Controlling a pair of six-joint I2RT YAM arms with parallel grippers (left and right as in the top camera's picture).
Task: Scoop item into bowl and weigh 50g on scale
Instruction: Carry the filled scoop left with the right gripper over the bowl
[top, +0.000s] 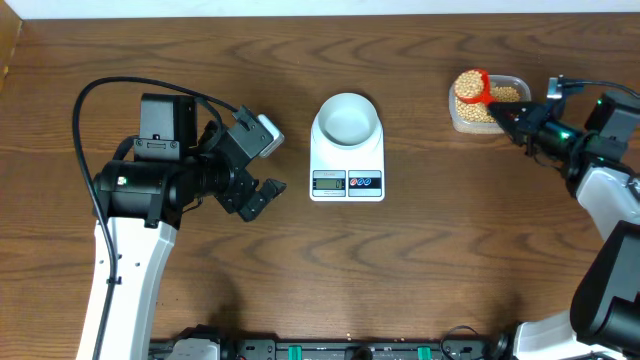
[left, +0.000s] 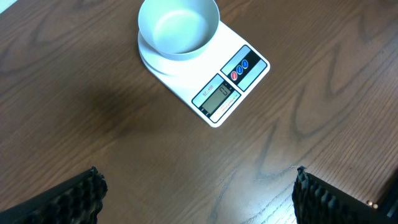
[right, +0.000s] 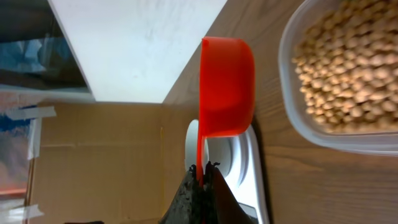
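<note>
Your left gripper (top: 258, 197) hangs, jaws apart, just left of the scale. Centre, toward the far edge: bowl (top: 347, 118) on scale (top: 347, 182). Far right: your right gripper (top: 503, 115) clamps a red scoop (top: 478, 92) heaped with beans (top: 467, 82), at the clear tub's (top: 515, 80) left end.

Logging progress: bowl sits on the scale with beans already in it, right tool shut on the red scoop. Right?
Not quite. The bowl is empty, as the left wrist view shows; the beans are in the red scoop and the plastic tub. The rest holds: bowl on the scale, right tool shut on the red scoop.
</note>
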